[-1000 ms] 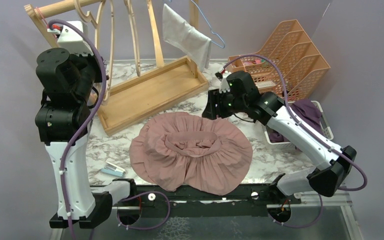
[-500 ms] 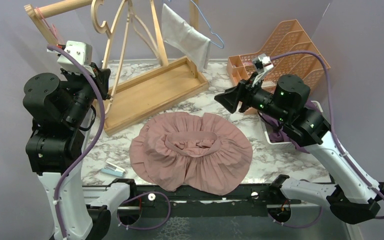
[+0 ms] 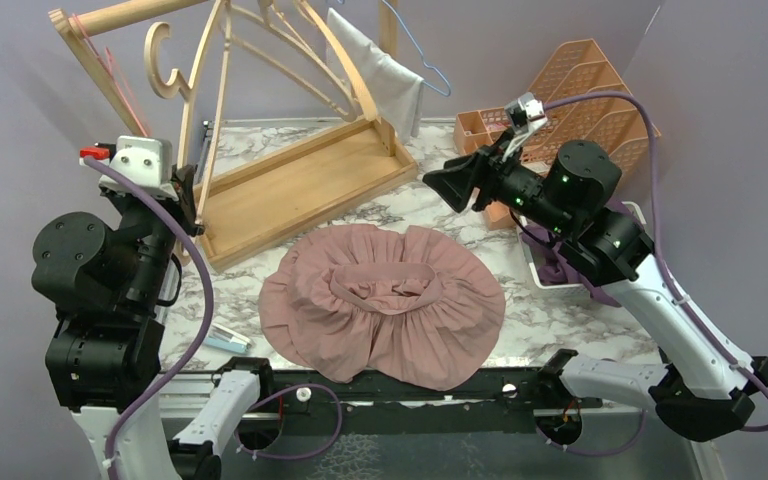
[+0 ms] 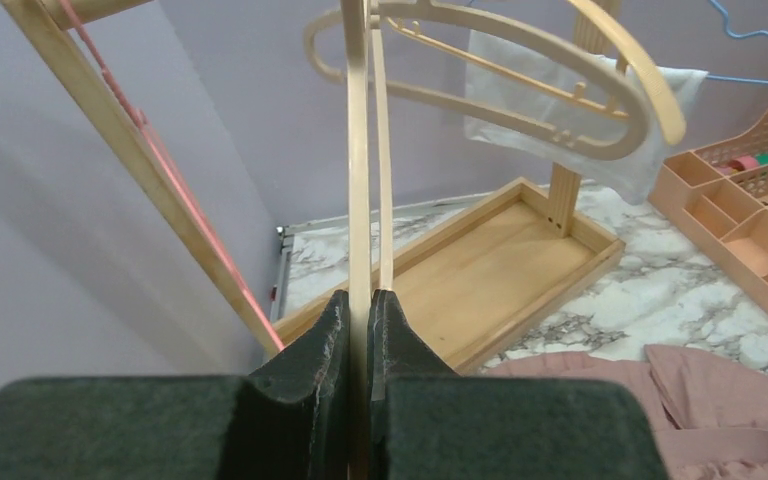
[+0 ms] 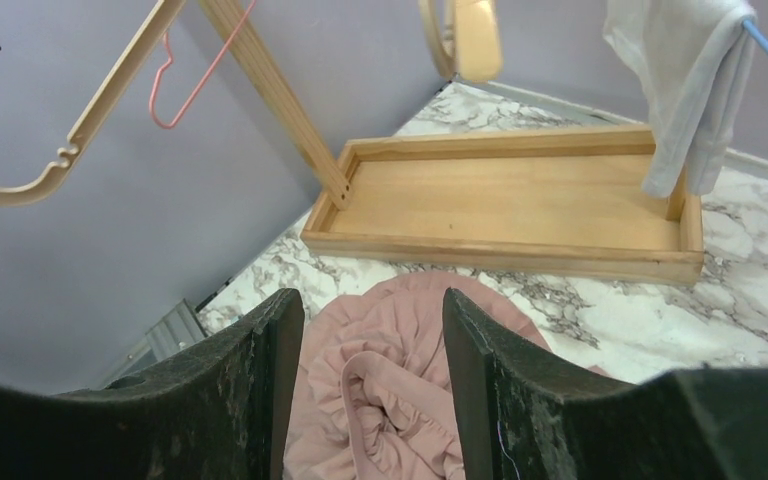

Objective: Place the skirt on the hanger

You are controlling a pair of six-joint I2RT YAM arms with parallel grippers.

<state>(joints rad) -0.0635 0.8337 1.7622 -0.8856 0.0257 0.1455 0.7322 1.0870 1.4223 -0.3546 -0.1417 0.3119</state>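
Drawn back toward the near-left since a second ago, the left arm has swung the wooden hanger (image 3: 215, 100) out of its upright hang by the rack, so it now tilts across the top view with its hook at the upper left. The right arm has risen off the skirt's far edge over the same second.

Taking the skirt (image 3: 380, 305) as the clock's centre, the left gripper (image 3: 188, 195) sits at 10 o'clock. In the left wrist view, this gripper (image 4: 365, 330) is clenched on one thin arm of the hanger (image 4: 358, 200), both fingers pressing the wood. A small pale-blue object (image 3: 225, 338) lies on the marble table (image 3: 600, 320) at 9 o'clock. The wooden tray (image 3: 300, 190) stands at 11 o'clock, with a grey cloth (image 3: 375, 75) draped on a blue wire hanger above its far end.

The pink skirt lies spread flat and round on the table, waistband uppermost, touched by neither arm. The right gripper (image 3: 440, 188) hovers at 1 o'clock, released, jaws apart and holding nothing; its wrist view shows the skirt (image 5: 380, 400) below the gripper (image 5: 370, 305). An orange organiser (image 3: 580, 90) is at 2 o'clock, and a white basket (image 3: 650, 240) of purple cloth at 3 o'clock.
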